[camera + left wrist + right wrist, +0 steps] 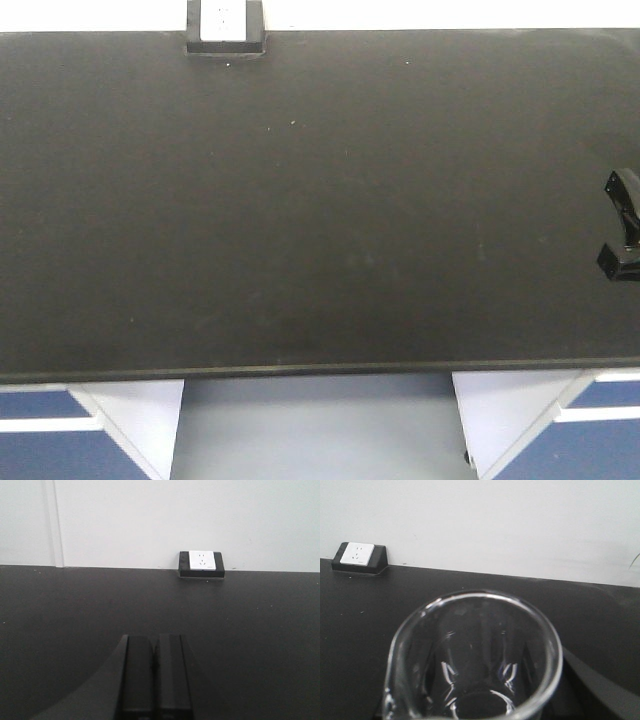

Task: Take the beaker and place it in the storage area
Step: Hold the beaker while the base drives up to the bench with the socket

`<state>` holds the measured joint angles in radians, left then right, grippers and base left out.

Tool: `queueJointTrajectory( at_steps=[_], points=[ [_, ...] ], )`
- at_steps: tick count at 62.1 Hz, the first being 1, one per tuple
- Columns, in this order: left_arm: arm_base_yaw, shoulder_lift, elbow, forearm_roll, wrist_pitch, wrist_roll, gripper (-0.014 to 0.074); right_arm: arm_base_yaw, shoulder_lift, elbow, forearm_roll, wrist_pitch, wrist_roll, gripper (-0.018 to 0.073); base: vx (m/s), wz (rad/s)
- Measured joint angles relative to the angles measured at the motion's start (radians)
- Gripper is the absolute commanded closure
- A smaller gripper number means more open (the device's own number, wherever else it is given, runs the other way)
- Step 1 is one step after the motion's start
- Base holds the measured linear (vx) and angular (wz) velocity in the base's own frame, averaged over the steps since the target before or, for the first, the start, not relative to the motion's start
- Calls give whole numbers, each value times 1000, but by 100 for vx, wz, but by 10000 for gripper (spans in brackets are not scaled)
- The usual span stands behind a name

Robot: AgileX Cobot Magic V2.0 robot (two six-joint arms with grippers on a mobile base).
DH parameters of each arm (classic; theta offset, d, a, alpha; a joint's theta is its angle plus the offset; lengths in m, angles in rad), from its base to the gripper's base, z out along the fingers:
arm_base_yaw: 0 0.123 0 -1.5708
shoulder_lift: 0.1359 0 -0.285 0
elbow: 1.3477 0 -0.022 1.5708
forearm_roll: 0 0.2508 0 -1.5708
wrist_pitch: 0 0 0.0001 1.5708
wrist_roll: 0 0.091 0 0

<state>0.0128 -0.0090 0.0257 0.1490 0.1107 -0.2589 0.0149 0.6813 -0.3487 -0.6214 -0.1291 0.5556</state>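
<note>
The clear glass beaker [475, 655] fills the lower half of the right wrist view, rim up, pouring lip at the lower left. My right gripper [622, 228] is shut on it; one dark finger [600, 687] shows to the right of the glass, the other is hidden behind it. In the front view only a black part of my right arm shows, at the right edge above the benchtop, and the beaker is out of frame. The storage area is the wide matte black benchtop [300, 200]. My left gripper [155, 645] is shut and empty, well above the benchtop [75, 610].
A small black box with a white socket face [225, 25] stands at the back edge against the white wall; it also shows in the left wrist view [202, 563] and the right wrist view [357, 557]. Blue-and-white cabinets [60, 430] sit below the front edge.
</note>
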Motion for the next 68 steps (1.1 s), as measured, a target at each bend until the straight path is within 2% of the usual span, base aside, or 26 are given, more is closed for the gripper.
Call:
queueJointTrajectory(
  at_steps=[68],
  points=[
    [0,0,0,0,0,0,605,0,0,0,0,0,0,567,4,0]
  ],
)
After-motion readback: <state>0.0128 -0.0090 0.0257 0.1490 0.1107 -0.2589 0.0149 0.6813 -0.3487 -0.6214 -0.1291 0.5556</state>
